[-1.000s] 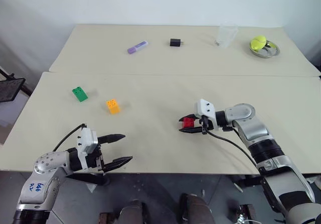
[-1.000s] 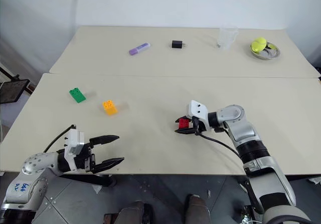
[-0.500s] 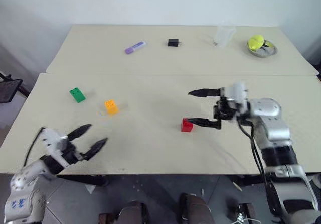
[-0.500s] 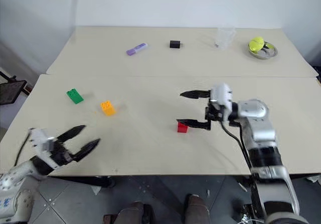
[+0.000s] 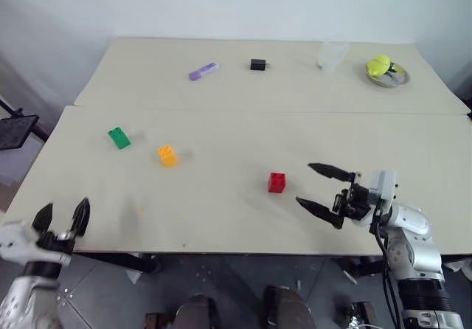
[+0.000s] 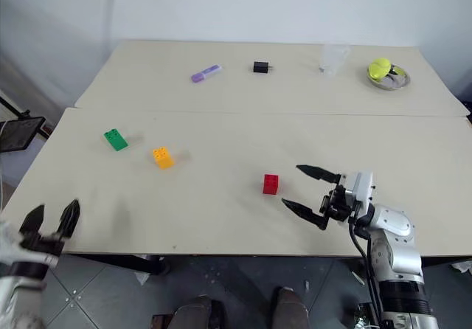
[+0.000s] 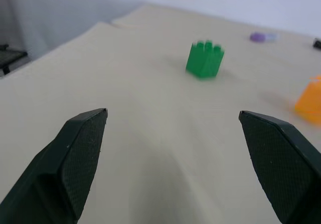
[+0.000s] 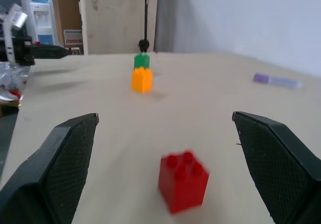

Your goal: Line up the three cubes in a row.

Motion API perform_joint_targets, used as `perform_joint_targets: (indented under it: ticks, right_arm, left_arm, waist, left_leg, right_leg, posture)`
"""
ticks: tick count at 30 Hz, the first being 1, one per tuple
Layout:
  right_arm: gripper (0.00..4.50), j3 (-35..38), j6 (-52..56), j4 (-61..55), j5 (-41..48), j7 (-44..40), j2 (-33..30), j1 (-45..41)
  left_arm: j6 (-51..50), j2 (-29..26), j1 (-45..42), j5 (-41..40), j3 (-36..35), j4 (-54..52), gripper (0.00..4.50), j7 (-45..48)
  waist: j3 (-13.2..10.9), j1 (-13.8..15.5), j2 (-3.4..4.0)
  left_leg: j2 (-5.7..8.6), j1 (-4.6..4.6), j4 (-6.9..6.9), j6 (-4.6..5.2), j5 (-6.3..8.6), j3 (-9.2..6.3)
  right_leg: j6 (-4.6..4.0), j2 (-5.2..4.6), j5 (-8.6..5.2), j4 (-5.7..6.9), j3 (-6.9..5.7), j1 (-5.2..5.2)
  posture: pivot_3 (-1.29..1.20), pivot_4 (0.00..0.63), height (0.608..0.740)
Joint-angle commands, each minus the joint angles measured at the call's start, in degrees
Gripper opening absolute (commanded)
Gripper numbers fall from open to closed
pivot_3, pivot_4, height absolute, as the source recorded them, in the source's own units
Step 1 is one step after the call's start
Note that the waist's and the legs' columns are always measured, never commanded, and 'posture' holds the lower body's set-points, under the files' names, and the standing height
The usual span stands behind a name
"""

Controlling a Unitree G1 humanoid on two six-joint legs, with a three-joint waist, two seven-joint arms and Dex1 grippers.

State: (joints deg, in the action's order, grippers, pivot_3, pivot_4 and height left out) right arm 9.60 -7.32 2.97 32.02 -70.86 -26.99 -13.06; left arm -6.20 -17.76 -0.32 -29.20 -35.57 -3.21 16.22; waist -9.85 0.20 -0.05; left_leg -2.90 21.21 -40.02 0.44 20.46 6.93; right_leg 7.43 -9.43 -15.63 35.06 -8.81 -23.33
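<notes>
Bright, even light with soft shadows; the red cube (image 8: 183, 181) looks blurred.

We see the red cube (image 5: 277, 182) upright just ahead of the open right pincer (image 5: 323, 194); the orange-yellow cube (image 5: 167, 156) and green cube (image 5: 118, 137) sit farther beyond, studs up.

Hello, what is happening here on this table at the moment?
A two-armed robot is arranging three toy cubes. Right now it holds nothing: the right gripper is open just beside the red cube, and the left gripper is open near the table's front edge. The green cube and orange cube sit close together, with the red one apart from them.
</notes>
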Motion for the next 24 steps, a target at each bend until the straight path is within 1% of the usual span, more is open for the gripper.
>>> perform_joint_targets:
  ticks: [1,2,3,5,7,9,13,18,22,23,24]
  right_arm:
    - [4.48,-0.66,0.49,-1.83,0.56,-0.44,-0.64,-0.36]
    - [4.48,-0.93,0.76,-1.94,0.61,-0.42,-0.71,-0.40]
    - [4.48,-1.17,0.99,-2.29,0.60,-0.24,-0.73,-0.38]
    - [4.48,-2.07,3.05,-3.70,1.13,-0.33,-1.31,-0.33]
    - [4.48,-2.56,4.46,-4.82,1.61,-0.25,-1.49,-0.49]
    - [4.48,-3.02,5.25,-5.57,1.60,-0.34,-1.66,-0.63]
    - [4.48,-3.16,6.40,-6.45,1.56,0.27,-1.67,-0.55]
    - [4.48,-3.59,6.67,-7.05,1.37,0.78,-1.46,-0.22]
    - [4.50,-3.78,6.45,-6.65,1.11,1.05,-1.26,-0.07]
    - [4.50,-3.89,6.23,-6.37,0.95,0.98,-1.27,0.02]
    - [4.50,-3.96,5.96,-6.09,0.79,0.90,-1.27,0.09]
  left_arm:
    - [-5.80,0.07,-10.12,5.22,4.59,0.02,4.50,-12.20]
    - [-6.35,-0.01,-11.47,7.14,5.55,0.19,4.50,-14.08]
    - [-7.58,1.07,-13.90,7.04,5.92,0.36,4.50,-16.57]
    - [-10.06,2.21,-19.51,10.01,8.04,2.70,4.50,-22.45]
    - [-12.68,3.28,-24.03,12.37,8.76,5.68,4.50,-28.16]
    - [-13.01,4.01,-27.26,13.86,9.04,8.52,4.50,-31.48]
    - [-11.75,5.14,-31.91,15.84,11.00,14.98,4.50,-33.57]
    - [-10.56,5.06,-33.73,17.06,11.73,19.19,4.50,-34.14]
    - [-8.20,4.59,-34.26,17.34,12.47,21.33,3.66,-32.67]
    - [-7.46,4.34,-34.44,17.48,12.46,21.82,3.27,-32.56]
    - [-7.10,4.15,-34.62,17.43,12.32,22.22,2.99,-32.52]
  waist:
    - [0.03,0.42,-0.05]
    - [0.04,0.41,-0.06]
    - [0.04,0.33,-0.06]
    - [0.04,-0.19,-0.06]
    - [0.02,-0.24,-0.09]
    - [0.01,-0.31,-0.11]
    - [0.00,-0.21,-0.14]
    - [-0.04,-0.11,-0.21]
    - [-0.05,-0.15,-0.22]
    - [-0.05,-0.15,-0.22]
    - [-0.05,-0.15,-0.22]
  left_leg:
    - [0.02,0.02,0.00,0.01,-0.01,-0.01]
    - [0.02,0.03,0.00,0.01,-0.01,0.00]
    - [0.04,0.02,0.03,0.02,0.00,0.01]
    - [0.05,0.01,0.12,0.00,0.08,0.06]
    - [0.05,0.07,0.18,-0.02,0.08,0.13]
    - [0.04,0.09,0.20,-0.05,0.07,0.22]
    - [0.04,0.08,0.17,-0.06,0.06,0.34]
    - [0.04,0.09,0.16,-0.06,0.06,0.35]
    - [0.04,0.09,0.16,-0.07,0.05,0.35]
    - [0.04,0.09,0.16,-0.07,0.05,0.35]
    - [0.04,0.09,0.16,-0.07,0.05,0.35]
  right_leg:
    - [0.01,0.00,0.01,-0.01,-0.01,0.01]
    - [0.04,0.00,0.02,-0.02,-0.02,0.01]
    - [0.09,0.00,0.05,-0.03,-0.01,0.00]
    - [0.18,0.00,0.10,-0.07,-0.05,-0.05]
    - [0.18,0.02,0.10,-0.12,-0.21,-0.05]
    - [0.19,0.05,0.10,-0.16,-0.26,-0.04]
    - [0.19,0.06,0.10,-0.20,-0.25,0.00]
    - [0.19,0.06,0.10,-0.24,-0.26,0.01]
    - [0.19,0.06,0.10,-0.23,-0.26,0.01]
    - [0.19,0.06,0.10,-0.23,-0.26,0.01]
    - [0.19,0.06,0.10,-0.23,-0.26,0.01]
  posture:
    - [0.00,0.150,0.740]
    - [0.00,0.150,0.740]
    - [0.00,0.150,0.740]
    - [0.00,0.150,0.740]
    - [0.00,0.150,0.740]
    - [0.00,0.150,0.740]
    - [0.00,0.150,0.740]
    - [0.00,0.150,0.740]
    - [0.00,0.150,0.740]
    - [0.00,0.150,0.740]
    - [0.00,0.150,0.740]
